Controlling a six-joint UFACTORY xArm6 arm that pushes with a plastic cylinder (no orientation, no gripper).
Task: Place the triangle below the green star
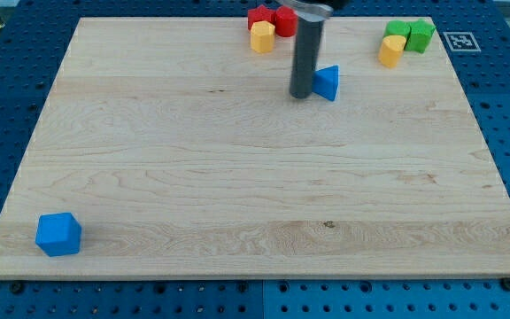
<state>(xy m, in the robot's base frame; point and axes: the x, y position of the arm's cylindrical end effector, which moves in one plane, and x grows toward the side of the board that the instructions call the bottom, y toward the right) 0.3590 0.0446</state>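
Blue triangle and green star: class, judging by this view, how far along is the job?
Done: my tip stands against the blue triangle's left side. In hand: the push toward the view's right. Left: the triangle lies well left of the green blocks at the top right, not below them; which one is the star is unclear.

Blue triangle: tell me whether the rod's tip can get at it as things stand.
Probably yes. My tip stands right at the blue triangle, on its left in the view, with no other block between them.
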